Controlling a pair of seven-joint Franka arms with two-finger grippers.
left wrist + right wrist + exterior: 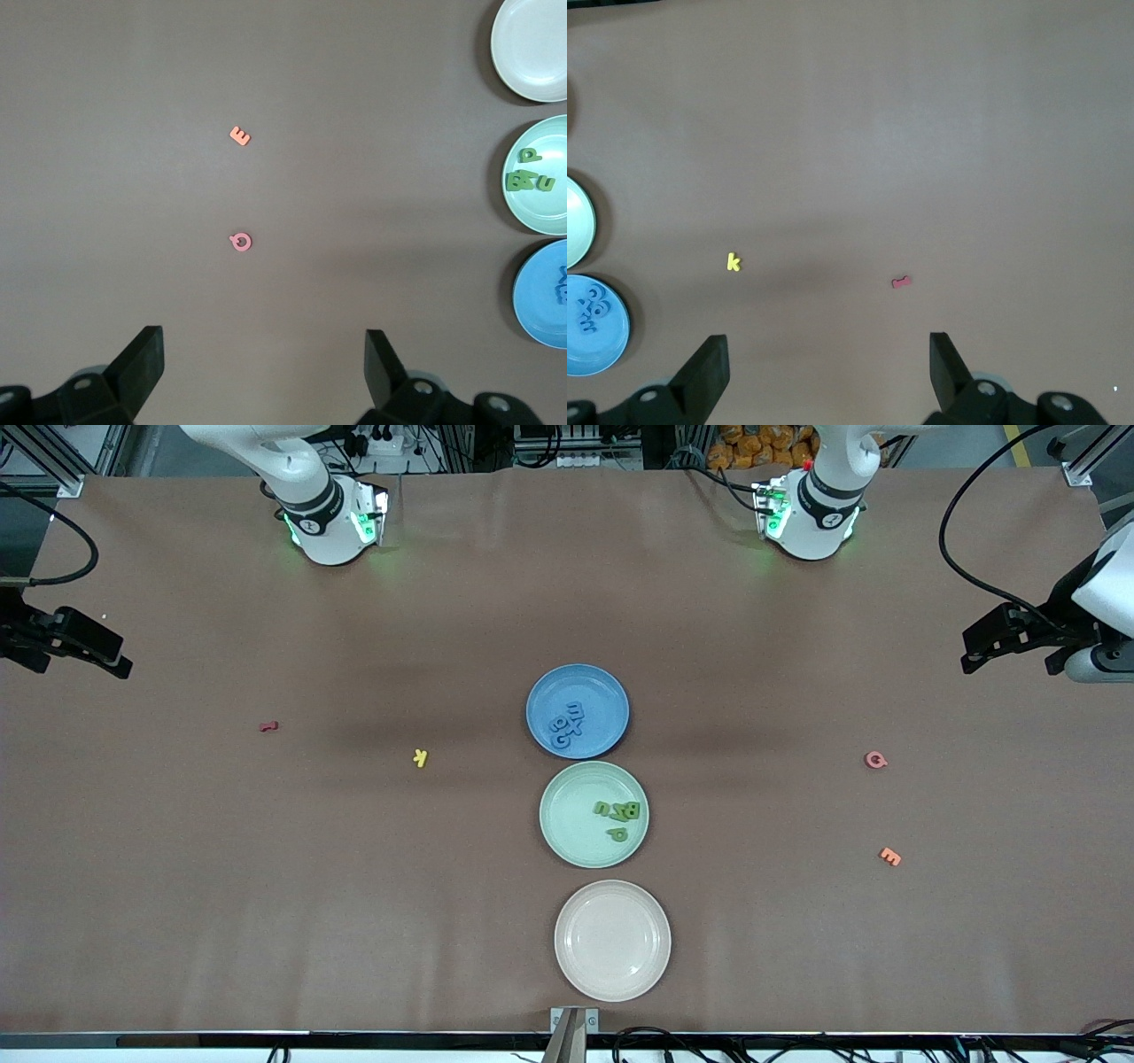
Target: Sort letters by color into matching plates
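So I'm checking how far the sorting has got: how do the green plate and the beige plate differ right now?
The green plate holds a few green letters; the beige plate holds none. The green plate is pale mint and sits between the beige plate and the blue plate; the beige plate lies nearest the front camera. Both are round, shallow and of similar size.

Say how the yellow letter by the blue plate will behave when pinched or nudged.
The yellow letter looks tiny and chunky, so probably light and stiff. Lying flat on the table, it will likely slide, not roll. Its small size may let it slip.
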